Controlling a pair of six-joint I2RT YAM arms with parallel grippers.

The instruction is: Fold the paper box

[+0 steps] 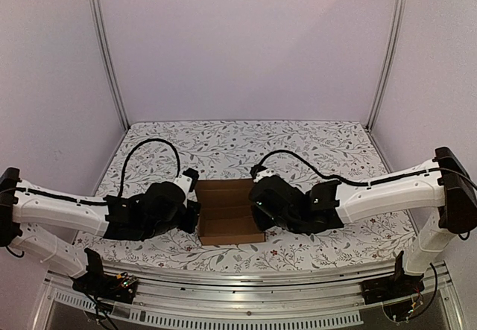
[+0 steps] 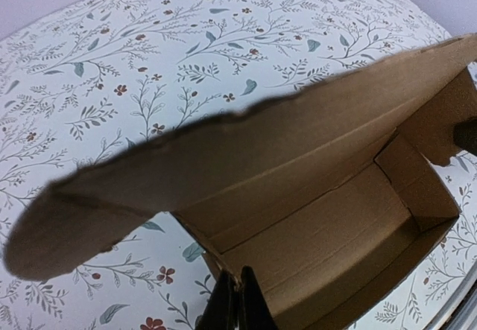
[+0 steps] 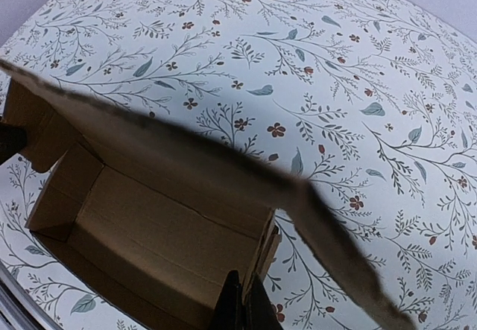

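Paper box (image 1: 226,212) on floral table (image 1: 223,144), half formed: floor and walls up, long lid flap (image 2: 223,159) open above cavity. Left gripper (image 2: 237,300) at box's left end and right gripper (image 3: 240,299) at box's right end, fingers of both pressed together. Remaining, likely: close lid, tuck.

One paper box (image 1: 226,212), two hands (image 1: 196,218) (image 1: 258,212); one table (image 1: 223,142)
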